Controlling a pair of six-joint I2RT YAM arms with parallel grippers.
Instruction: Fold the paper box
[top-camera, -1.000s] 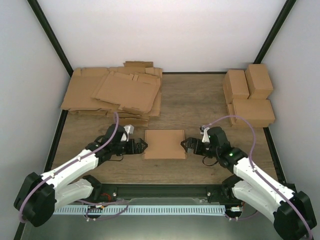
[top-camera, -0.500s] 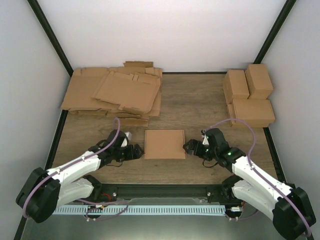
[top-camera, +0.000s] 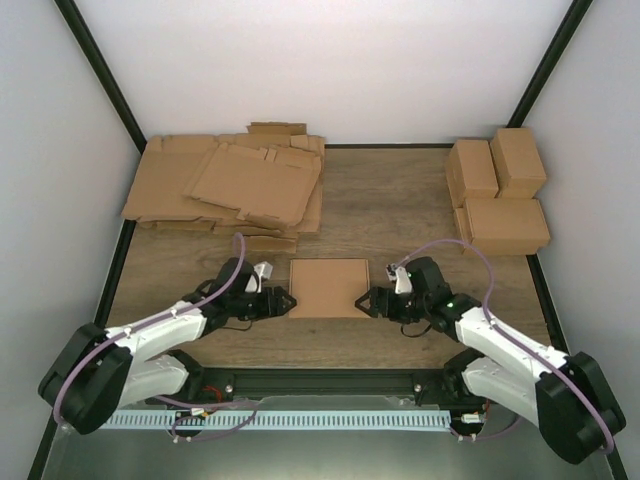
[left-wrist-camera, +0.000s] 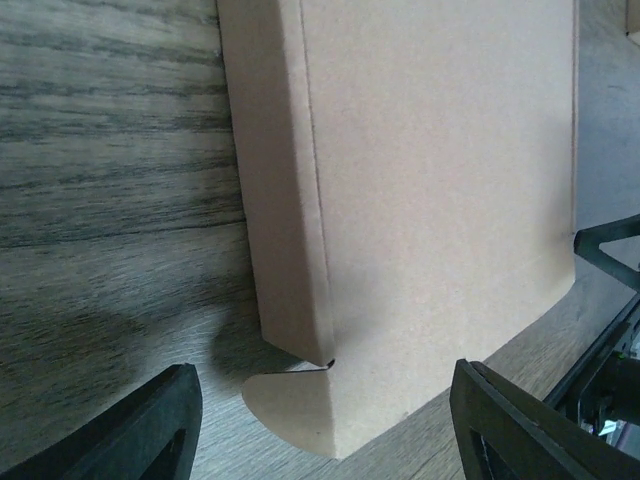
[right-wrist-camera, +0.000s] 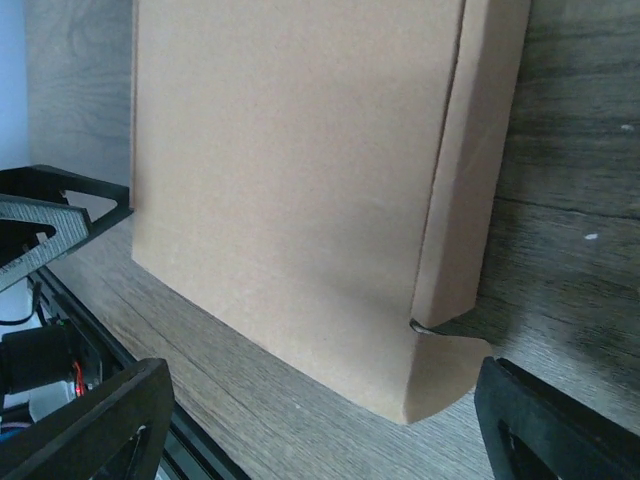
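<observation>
Left gripper (top-camera: 285, 300) and right gripper (top-camera: 362, 298), seemingly spread, flank one paper box (top-camera: 328, 287).

left claw (top-camera: 285, 301) shifted nearward, right claw (top-camera: 362, 299) likewise, jaws narrower

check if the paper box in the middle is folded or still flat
Partly folded: the paper box lies low, both side panels creased over, while rounded end flaps stick out loose at the near corners.

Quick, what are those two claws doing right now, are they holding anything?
Left gripper: open, holding nothing, at the paper box's left edge.
Right gripper: open, holding nothing, at its right edge.
</observation>
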